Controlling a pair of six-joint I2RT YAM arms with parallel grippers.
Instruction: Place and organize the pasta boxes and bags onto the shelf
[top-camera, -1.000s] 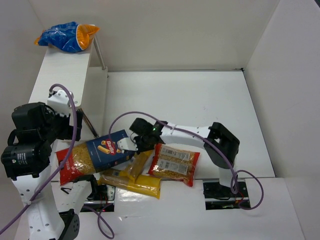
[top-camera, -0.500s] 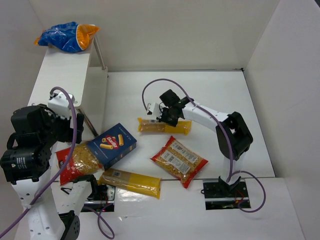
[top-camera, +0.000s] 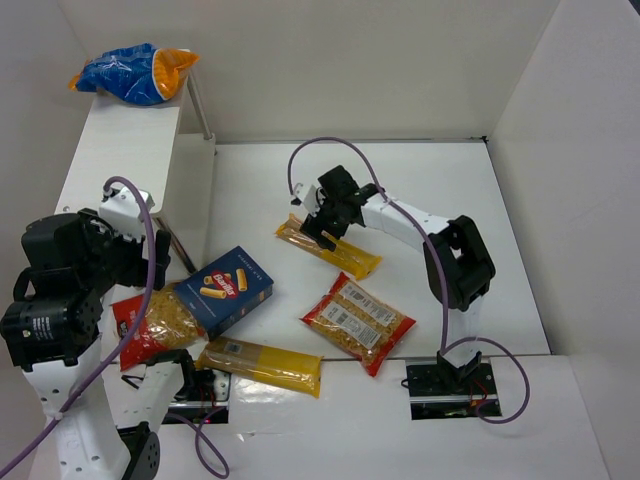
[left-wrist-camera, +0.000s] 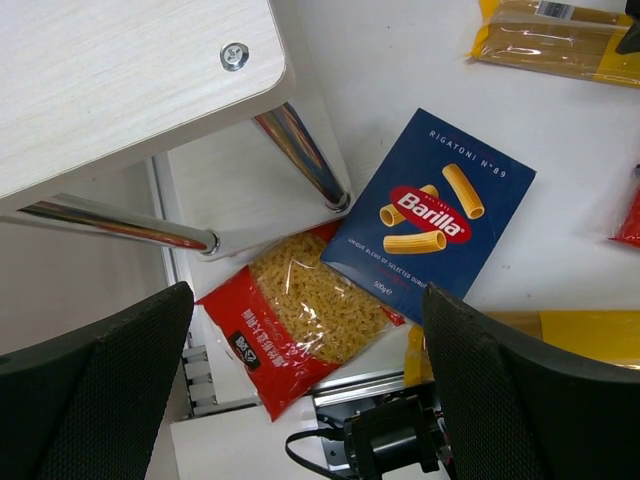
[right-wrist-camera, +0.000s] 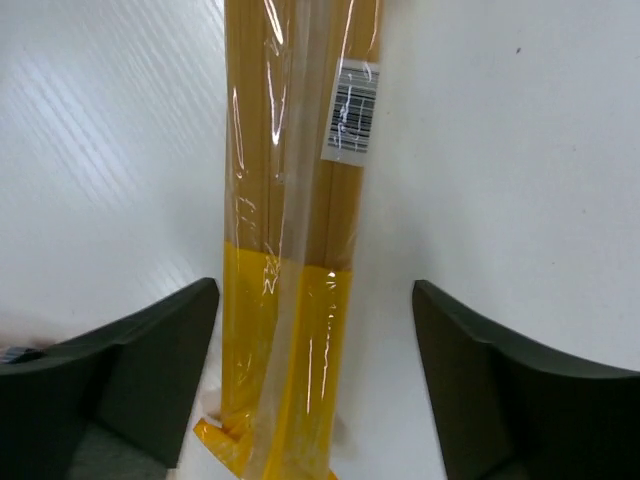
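The white shelf (top-camera: 120, 150) stands at the left, and a blue-and-orange bag (top-camera: 135, 73) lies on its far end. On the table lie the blue pasta box (top-camera: 228, 290), a red-trimmed bag (top-camera: 150, 325) partly under it, a second red-trimmed bag (top-camera: 358, 322) and a long yellow bag (top-camera: 262, 364). Another long yellow bag (top-camera: 330, 247) lies diagonally mid-table. My right gripper (top-camera: 318, 222) is open over its middle, its fingers straddling the bag (right-wrist-camera: 300, 200) without touching it. My left gripper (left-wrist-camera: 300, 400) hangs open above the box (left-wrist-camera: 432, 215) and the red-trimmed bag (left-wrist-camera: 300, 320).
Thin metal shelf legs (left-wrist-camera: 300, 155) stand just left of the blue box. White walls enclose the table on three sides. Purple cables loop off both arms. The arm bases (top-camera: 445, 385) sit at the near edge.
My right gripper carried a long yellow bag from the front pile to mid-table, then opened and let it go. The bag now lies diagonally. The left arm barely moved.
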